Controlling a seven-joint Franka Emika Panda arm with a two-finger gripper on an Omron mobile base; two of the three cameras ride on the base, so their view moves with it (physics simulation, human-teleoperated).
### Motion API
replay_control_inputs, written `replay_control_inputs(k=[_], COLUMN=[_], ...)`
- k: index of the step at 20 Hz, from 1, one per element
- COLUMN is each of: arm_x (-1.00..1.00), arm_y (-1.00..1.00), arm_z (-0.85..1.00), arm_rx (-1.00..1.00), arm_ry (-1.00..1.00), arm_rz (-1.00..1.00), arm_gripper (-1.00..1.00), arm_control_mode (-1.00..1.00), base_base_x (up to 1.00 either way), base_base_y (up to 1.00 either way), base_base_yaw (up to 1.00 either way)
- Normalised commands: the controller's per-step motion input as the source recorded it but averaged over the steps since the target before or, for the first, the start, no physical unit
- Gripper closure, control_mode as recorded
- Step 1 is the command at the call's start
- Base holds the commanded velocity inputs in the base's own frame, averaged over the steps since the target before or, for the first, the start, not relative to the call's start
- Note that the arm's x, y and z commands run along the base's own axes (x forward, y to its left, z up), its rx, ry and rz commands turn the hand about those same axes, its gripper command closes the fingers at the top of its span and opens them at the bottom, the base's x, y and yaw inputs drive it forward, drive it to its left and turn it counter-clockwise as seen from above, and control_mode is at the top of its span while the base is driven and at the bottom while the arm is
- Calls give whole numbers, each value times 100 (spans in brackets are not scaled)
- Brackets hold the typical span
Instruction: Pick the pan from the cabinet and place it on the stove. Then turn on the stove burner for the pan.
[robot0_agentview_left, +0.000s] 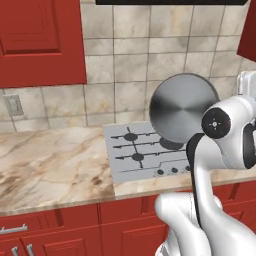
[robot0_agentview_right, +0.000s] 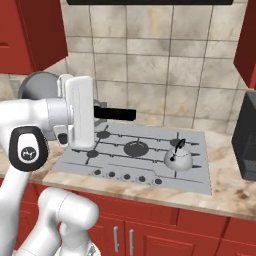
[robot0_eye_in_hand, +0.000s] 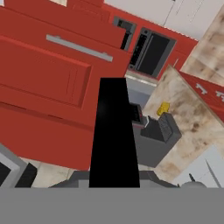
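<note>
The pan (robot0_agentview_left: 184, 107) sits right of centre in the left base view, held up in the air with its round silver underside facing the camera, above the right part of the stove (robot0_agentview_left: 131, 160) and clear of the grates. In the right base view the pan's grey rim (robot0_agentview_right: 37, 85) shows at the left of the frame behind the white hand, and its straight black handle (robot0_agentview_right: 116, 113) sticks out to the right from the gripper (robot0_agentview_right: 96, 112), level over the cooktop. The fingers are clamped on the pan handle; in the hand view the black handle (robot0_eye_in_hand: 113, 135) rises from the bottom centre of the frame up the middle.

The stove (robot0_agentview_right: 150, 155) lies flat on the marble bench (robot0_agentview_left: 50, 165), its knobs (robot0_agentview_right: 126, 176) along the near edge. A domed silver kettle (robot0_agentview_right: 179, 157) stands on the right side of the stove in the right base view, well apart from the pan. The red cabinet (robot0_agentview_left: 40, 42) fills the upper left of the left base view, its door closed. A dark appliance (robot0_agentview_right: 246, 137) stands at the right edge of the right base view.
</note>
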Motion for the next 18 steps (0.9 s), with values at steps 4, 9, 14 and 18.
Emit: replay_control_inputs(k=[4, 9, 14, 18], arm_x=[0, 0, 0, 0], arm_y=[0, 0, 0, 0], arm_z=[0, 0, 0, 0], arm_rx=[0, 0, 0, 0], arm_ry=[0, 0, 0, 0], arm_rz=[0, 0, 0, 0], arm_gripper=[100, 100, 100, 100], arm_control_mode=[100, 100, 100, 100], base_base_x=[15, 17, 37, 45], base_base_y=[-8, -12, -2, 0], base_base_yaw=[3, 1, 3, 3])
